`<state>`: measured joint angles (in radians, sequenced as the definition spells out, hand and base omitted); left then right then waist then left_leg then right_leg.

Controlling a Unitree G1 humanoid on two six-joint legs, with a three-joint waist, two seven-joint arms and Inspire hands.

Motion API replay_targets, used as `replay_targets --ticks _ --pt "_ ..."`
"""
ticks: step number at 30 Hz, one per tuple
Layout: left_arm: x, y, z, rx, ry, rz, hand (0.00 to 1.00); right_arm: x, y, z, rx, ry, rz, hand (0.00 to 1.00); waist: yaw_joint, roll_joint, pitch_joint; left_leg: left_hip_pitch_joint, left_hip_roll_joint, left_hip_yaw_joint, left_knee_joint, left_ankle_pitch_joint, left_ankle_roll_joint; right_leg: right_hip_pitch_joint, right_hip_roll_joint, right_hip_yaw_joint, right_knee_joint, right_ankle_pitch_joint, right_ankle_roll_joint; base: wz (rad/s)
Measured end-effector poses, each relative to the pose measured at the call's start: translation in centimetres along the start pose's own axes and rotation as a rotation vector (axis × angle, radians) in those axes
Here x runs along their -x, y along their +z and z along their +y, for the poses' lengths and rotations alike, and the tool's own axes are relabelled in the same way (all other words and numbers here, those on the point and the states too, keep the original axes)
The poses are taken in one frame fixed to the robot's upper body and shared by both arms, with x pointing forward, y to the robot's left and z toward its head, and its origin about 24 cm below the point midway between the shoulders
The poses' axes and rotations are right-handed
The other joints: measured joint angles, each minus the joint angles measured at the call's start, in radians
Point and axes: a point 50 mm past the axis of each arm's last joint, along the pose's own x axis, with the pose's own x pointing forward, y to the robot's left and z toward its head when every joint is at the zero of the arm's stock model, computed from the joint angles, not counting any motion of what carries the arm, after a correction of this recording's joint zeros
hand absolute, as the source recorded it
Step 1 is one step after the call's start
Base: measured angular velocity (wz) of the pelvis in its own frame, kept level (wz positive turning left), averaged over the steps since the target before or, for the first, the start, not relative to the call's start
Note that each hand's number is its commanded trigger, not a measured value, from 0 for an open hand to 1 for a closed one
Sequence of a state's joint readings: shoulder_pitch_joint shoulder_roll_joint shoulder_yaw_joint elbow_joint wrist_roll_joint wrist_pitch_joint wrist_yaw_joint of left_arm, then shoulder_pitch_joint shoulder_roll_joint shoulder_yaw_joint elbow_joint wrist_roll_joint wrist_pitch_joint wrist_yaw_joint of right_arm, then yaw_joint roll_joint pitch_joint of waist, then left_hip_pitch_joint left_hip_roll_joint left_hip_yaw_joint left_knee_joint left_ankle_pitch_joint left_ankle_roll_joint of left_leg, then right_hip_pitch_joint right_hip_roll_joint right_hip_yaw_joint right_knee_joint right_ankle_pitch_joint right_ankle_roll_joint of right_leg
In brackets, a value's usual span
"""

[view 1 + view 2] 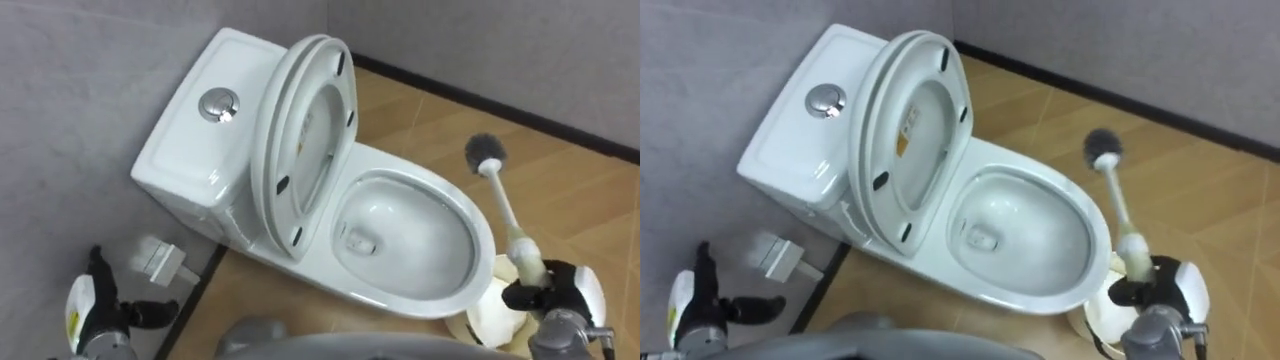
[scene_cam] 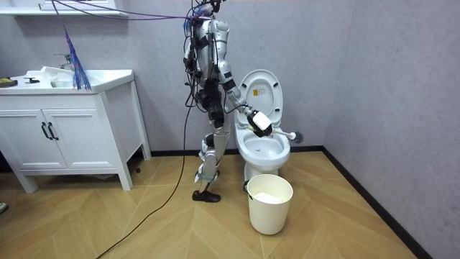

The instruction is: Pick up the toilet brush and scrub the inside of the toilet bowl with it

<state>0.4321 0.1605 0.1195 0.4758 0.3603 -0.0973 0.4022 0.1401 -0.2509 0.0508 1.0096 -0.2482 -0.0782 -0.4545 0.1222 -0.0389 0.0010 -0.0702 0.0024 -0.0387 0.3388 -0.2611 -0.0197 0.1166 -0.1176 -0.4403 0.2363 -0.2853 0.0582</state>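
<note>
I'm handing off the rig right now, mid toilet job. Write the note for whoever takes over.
Left hand: open, holding nothing, low on the robot's left.
Right hand: shut on the toilet brush. The bristle head points up and away, over the floor beside the bowl.
Toilet: seat and lid raised, bowl open.
Bucket: on the floor in front of the toilet.
Done: brush in hand, seat up.
Left: bring the head down into the bowl and scrub. I cannot tell whether any scrubbing has happened.
</note>
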Motion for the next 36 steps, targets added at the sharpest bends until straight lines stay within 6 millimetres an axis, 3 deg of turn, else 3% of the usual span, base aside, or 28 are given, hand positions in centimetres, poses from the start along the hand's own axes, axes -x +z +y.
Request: replay_targets --ticks 7,15,20,27,33,36 --pt "-1.2 4.7 0.9 -0.001 0.109 -0.221 0.00 0.6 -0.9 1.1 0.119 0.058 -0.036 1.00 0.014 0.006 0.0105 -0.028 0.001 -0.025 0.028 0.001 -0.003 -0.001 0.010 -0.002 -0.002 0.000 0.000 0.11" --pt "-1.3 8.8 1.6 -0.033 0.175 -0.407 0.00 1.3 -1.9 2.0 0.345 0.147 -0.090 1.00 -0.008 0.009 0.0075 -0.049 0.000 -0.024 0.031 0.005 -0.002 -0.034 0.004 0.003 0.025 0.000 0.000 -0.01" --pt "-1.3 12.8 0.2 -0.066 0.134 -0.582 0.00 1.9 -2.8 3.4 0.596 0.292 -0.131 1.00 -0.008 0.004 0.0062 -0.076 0.001 -0.018 0.039 0.010 0.001 -0.067 -0.005 0.006 0.055 -0.001 0.000 -0.04" --pt "-1.0 13.2 -1.2 -0.136 0.076 -0.630 0.00 1.9 -3.5 3.0 0.728 0.332 -0.134 1.00 -0.016 0.022 0.0056 -0.103 0.004 -0.006 0.057 0.010 0.002 -0.099 -0.003 0.023 0.060 0.000 -0.002 -0.04" --pt "-1.0 12.7 -2.5 -0.188 0.006 -0.634 0.00 0.8 -2.2 2.0 0.823 0.287 -0.209 1.00 -0.018 0.030 0.0069 -0.144 0.011 -0.002 0.078 0.013 0.003 -0.147 -0.005 0.028 0.095 -0.004 -0.009 -0.01" --pt "-1.1 12.2 -3.4 -0.212 -0.041 -0.620 0.00 0.3 -1.5 1.5 0.848 0.254 -0.233 1.00 -0.018 0.024 0.0126 -0.167 0.005 -0.002 0.078 0.022 0.005 -0.180 -0.016 0.028 0.121 -0.009 -0.016 0.00"
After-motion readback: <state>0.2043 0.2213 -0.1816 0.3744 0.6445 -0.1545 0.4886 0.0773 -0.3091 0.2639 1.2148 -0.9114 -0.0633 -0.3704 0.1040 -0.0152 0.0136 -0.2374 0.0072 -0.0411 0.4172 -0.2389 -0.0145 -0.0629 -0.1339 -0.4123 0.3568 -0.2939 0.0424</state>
